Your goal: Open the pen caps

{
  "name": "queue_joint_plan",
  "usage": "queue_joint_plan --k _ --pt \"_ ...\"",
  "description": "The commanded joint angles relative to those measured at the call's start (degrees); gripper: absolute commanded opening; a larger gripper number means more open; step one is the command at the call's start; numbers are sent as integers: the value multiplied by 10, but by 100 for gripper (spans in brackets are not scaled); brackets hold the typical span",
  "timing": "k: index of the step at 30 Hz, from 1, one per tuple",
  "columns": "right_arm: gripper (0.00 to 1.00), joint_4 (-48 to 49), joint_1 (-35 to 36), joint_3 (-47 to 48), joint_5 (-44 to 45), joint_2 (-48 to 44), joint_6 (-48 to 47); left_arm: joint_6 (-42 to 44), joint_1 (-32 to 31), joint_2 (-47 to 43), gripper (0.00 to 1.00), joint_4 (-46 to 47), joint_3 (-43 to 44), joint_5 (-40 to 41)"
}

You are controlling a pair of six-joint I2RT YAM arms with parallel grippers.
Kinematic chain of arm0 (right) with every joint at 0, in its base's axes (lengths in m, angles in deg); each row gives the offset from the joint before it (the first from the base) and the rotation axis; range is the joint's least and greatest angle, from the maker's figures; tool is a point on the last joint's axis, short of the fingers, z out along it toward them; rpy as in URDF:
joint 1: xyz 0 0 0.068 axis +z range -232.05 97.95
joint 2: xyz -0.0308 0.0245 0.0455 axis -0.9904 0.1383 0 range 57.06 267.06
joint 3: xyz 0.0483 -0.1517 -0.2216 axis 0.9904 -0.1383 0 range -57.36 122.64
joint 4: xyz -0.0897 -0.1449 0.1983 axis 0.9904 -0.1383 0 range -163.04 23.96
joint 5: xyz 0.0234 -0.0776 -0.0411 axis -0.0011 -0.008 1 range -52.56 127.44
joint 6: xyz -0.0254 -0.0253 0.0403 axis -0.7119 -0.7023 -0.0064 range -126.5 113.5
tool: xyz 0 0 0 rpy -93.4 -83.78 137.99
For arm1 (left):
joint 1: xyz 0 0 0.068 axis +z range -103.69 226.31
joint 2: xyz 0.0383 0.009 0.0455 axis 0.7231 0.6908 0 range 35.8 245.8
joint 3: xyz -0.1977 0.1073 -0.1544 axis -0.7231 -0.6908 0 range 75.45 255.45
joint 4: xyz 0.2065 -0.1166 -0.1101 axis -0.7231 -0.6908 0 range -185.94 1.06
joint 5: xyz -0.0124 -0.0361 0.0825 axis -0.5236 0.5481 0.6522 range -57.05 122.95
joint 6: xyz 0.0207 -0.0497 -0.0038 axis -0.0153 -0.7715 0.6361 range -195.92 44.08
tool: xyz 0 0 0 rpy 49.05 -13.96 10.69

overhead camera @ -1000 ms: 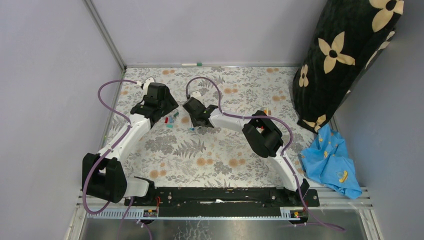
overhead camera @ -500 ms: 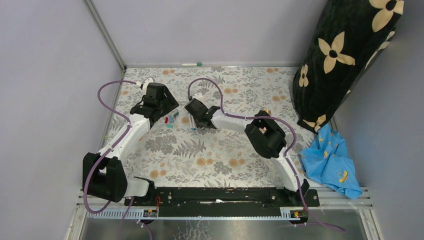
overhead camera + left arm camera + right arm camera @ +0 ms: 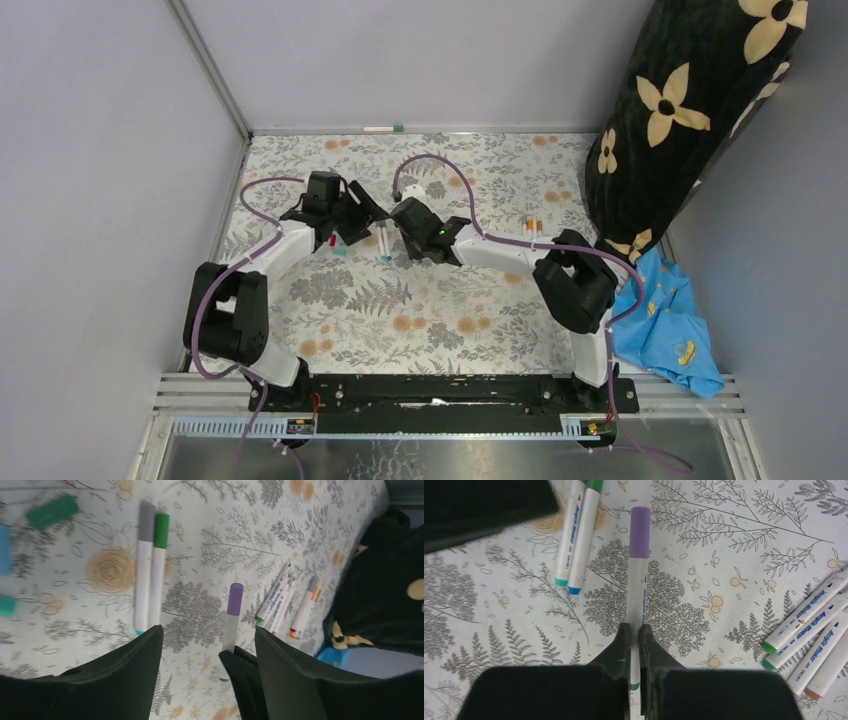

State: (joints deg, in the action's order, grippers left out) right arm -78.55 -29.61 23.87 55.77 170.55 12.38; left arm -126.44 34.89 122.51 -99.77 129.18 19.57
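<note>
Two claws meet mid-table. Right claw (image 3: 634, 632) is clamped on a white pen (image 3: 638, 585), gripping the barrel near its tail end. The purple cap (image 3: 640, 517) is on and points away from that claw. Left claw (image 3: 207, 630) is open, with its fingers (image 3: 130, 675) still short of the same pen. They don't touch it; the purple cap sits just past its fingertips. Two more pens (image 3: 150, 580) lie side by side on the table (image 3: 240, 530), with a green cap (image 3: 161, 530) and a grey cap (image 3: 146, 524) on. One loose green cap (image 3: 52, 511) lies near them. A bunch of pens (image 3: 814, 625) lies off to the side.
</note>
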Motion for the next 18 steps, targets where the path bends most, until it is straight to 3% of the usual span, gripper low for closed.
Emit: queue_joint_plan --k 1,18 --pt "0 37 -2 -13 -28 -39 3 -49 -2 24 74 78 1 -88" --pt "0 55 -1 -40 -54 -82 12 -95 -34 99 68 127 14 -108"
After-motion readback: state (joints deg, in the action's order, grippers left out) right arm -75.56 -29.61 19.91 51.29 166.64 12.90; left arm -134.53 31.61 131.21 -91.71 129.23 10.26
